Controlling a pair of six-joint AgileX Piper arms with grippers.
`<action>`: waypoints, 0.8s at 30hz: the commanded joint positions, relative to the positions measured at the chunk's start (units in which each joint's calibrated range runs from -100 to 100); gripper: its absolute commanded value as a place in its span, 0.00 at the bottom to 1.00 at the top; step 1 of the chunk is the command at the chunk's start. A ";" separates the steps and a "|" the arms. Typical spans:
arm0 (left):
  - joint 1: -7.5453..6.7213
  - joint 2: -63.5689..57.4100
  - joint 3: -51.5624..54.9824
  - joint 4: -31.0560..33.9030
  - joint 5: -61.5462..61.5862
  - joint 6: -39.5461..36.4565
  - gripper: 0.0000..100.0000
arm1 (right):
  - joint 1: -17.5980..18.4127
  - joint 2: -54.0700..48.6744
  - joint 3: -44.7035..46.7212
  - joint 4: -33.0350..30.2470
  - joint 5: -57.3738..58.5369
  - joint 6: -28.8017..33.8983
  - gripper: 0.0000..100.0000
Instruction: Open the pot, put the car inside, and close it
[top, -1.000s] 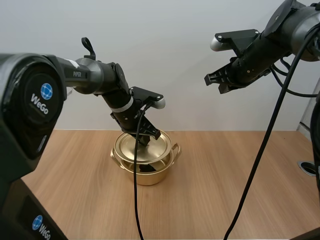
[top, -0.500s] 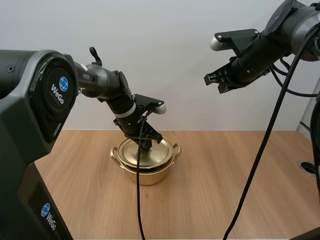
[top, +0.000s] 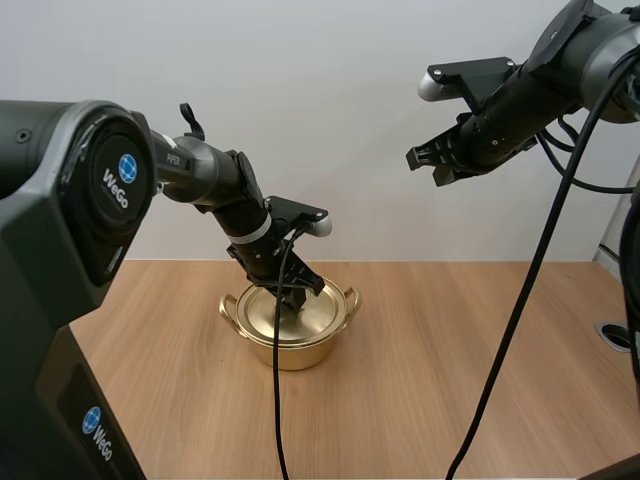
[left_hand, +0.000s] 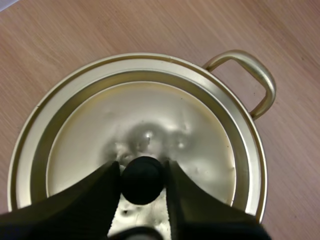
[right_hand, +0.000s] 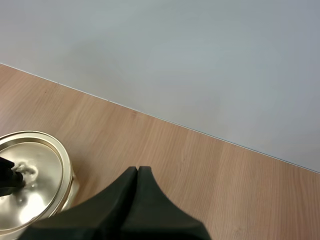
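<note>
Well, the left gripper (left_hand: 142, 174) is opening around the black knob (left_hand: 142, 181) at the middle of the lid (left_hand: 165, 115), which lies flat on the rim of the gold pot (top: 292, 352) on the table (top: 450, 380). The lid looks like thin, stiff metal, light and probably slick, so the small knob is the one sound hold. The right gripper (top: 428, 160) hangs high, well apart from the pot, its fingers pressed together on nothing

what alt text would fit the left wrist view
The left arm's jaws stand open around the round black knob of a shiny gold metal lid, which lies level on a gold metal pot with a loop handle. The pot stands on a light wooden table.
</note>
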 joint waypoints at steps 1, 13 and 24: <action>0.04 -0.08 0.10 -0.21 0.19 -0.06 0.81 | -0.02 0.04 -0.09 0.05 0.04 -0.02 0.00; 0.04 -8.32 -7.67 -0.21 5.97 -1.08 0.73 | -0.02 0.04 -0.09 0.18 -0.14 -0.01 0.00; 0.04 -24.68 -17.94 -0.21 1.71 -3.29 0.00 | -0.02 -0.05 -0.09 8.56 -1.70 0.87 0.00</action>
